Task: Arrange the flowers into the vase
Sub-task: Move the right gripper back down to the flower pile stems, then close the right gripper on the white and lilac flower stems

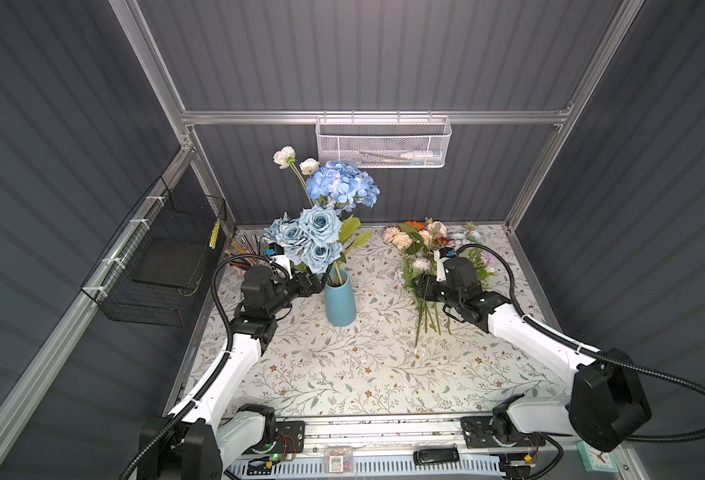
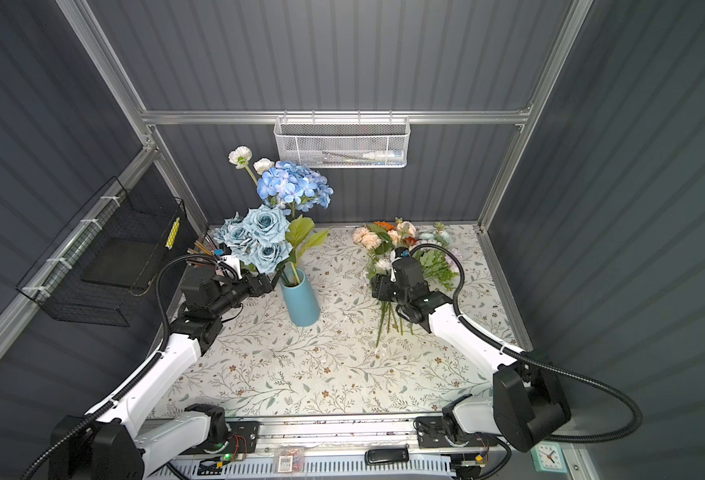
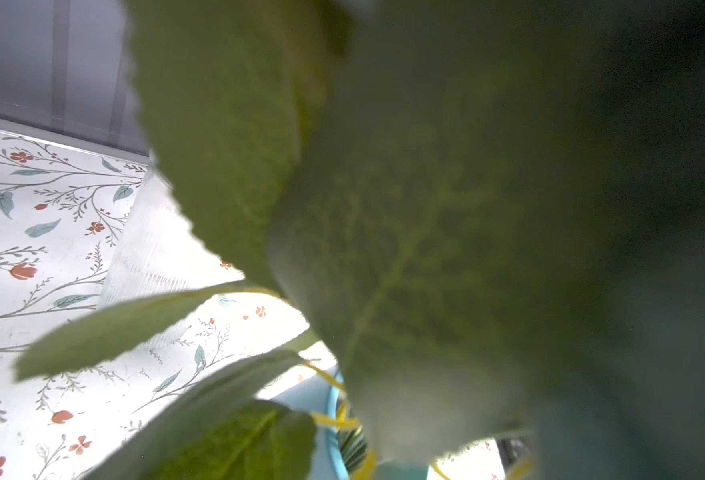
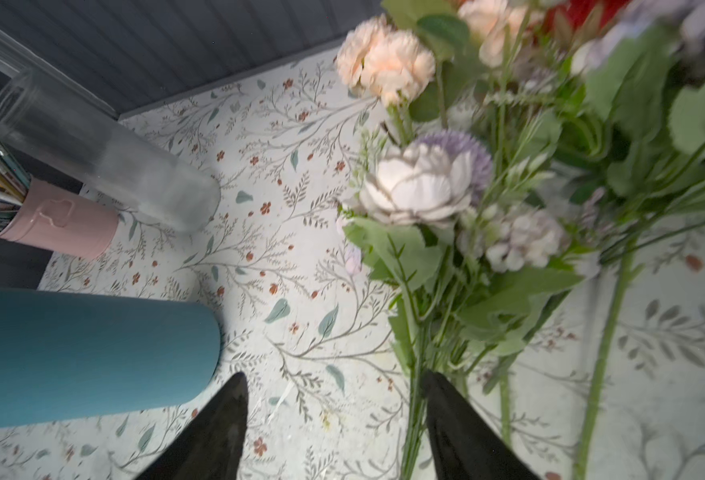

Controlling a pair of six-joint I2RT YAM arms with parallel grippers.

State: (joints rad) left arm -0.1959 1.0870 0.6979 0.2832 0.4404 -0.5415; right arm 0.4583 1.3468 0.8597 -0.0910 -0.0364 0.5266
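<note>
Now: right arm (image 1: 521,328) reaches low, claw (image 4: 333,374) spread beside loose flowers (image 4: 417,187).

Shows a smooth, matt finish on the blue vase (image 1: 341,305). Gives the flowers (image 4: 419,187) cloth-like petals, finely woven-looking leaves and smooth, plastic-looking stems. Adds a clear, partly frosted cylinder (image 4: 105,153), a softly glossy pink painted pen pot (image 4: 64,224) and a white metal mesh basket (image 1: 384,141).

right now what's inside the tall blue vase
Green stems of the dusty-blue roses, blue hydrangea and two cream blooms stand in the tall blue vase. Its opaque wall hides how deep they reach and anything else inside.
</note>
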